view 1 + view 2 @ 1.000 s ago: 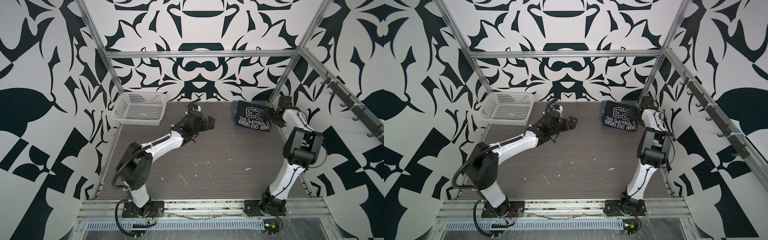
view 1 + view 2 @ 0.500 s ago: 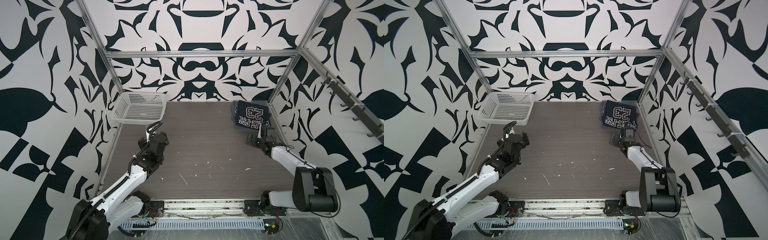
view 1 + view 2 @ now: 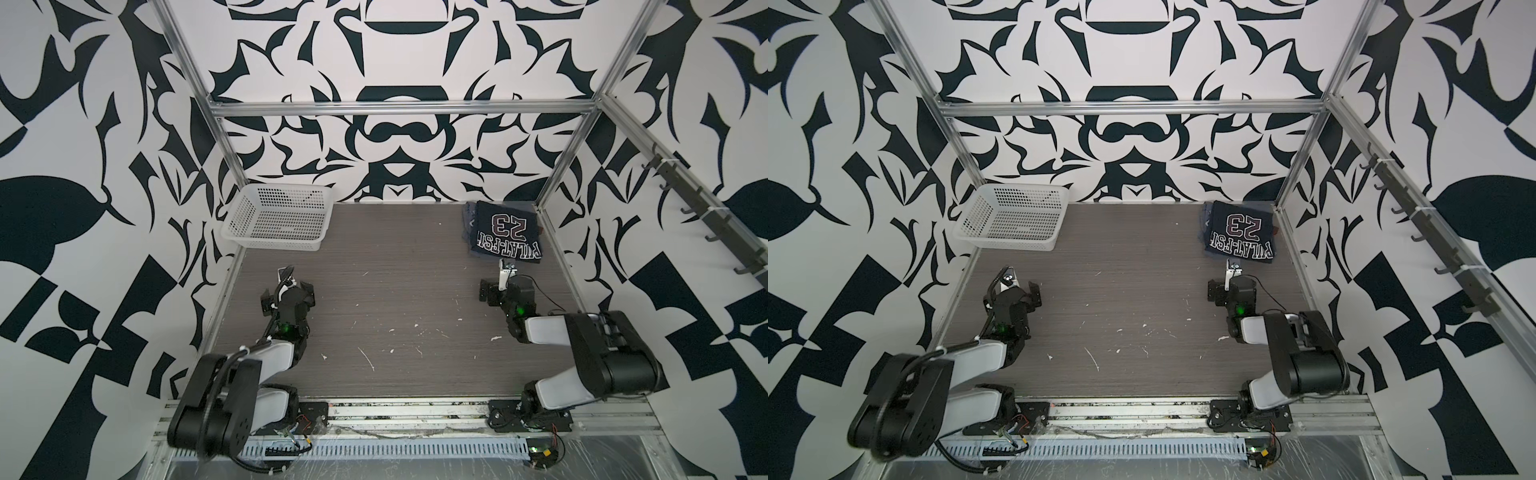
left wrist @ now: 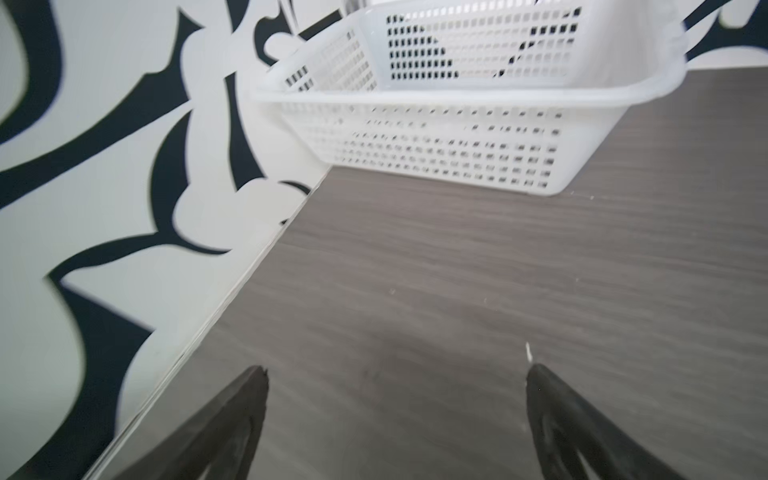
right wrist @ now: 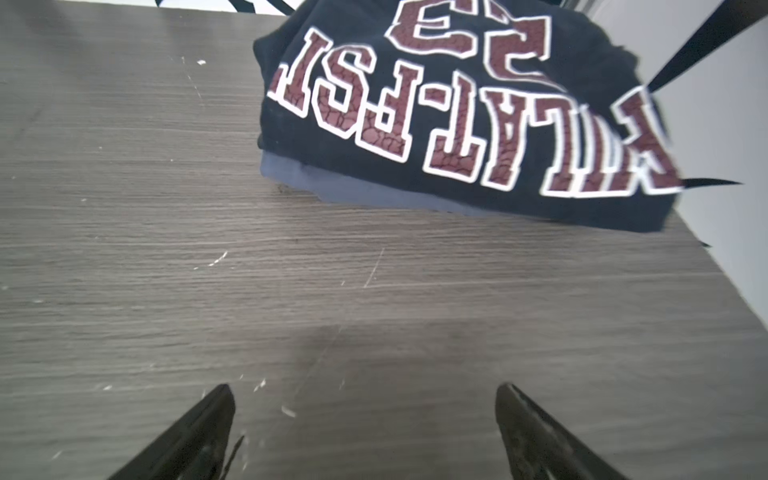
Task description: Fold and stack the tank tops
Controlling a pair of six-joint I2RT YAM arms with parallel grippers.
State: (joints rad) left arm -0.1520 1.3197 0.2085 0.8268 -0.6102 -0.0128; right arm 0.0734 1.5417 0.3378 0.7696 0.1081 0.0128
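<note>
The tank tops lie folded in one stack in the back right corner of the table. The dark navy one (image 3: 505,232) (image 3: 1239,235) (image 5: 478,112) is on top, its red "23" lettering facing up. A slate grey-blue edge (image 5: 353,191) of the other one peeks out beneath it. My right gripper (image 3: 505,289) (image 3: 1229,291) (image 5: 363,388) hovers open and empty over bare table, a short way in front of the stack. My left gripper (image 3: 286,291) (image 3: 1011,293) (image 4: 397,370) is open and empty near the left edge, facing the basket.
A white perforated basket (image 3: 274,243) (image 3: 1005,243) (image 4: 436,149) stands empty in the back left corner. The dark wood-grain table (image 3: 395,291) carries small white specks. Metal frame posts and patterned walls close it in, and a rail of hooks (image 3: 706,216) runs along the right wall.
Both arms have drawn back from the far half of the table toward the front and folded low. The right gripper has left the stack. Both grippers stayed open.
</note>
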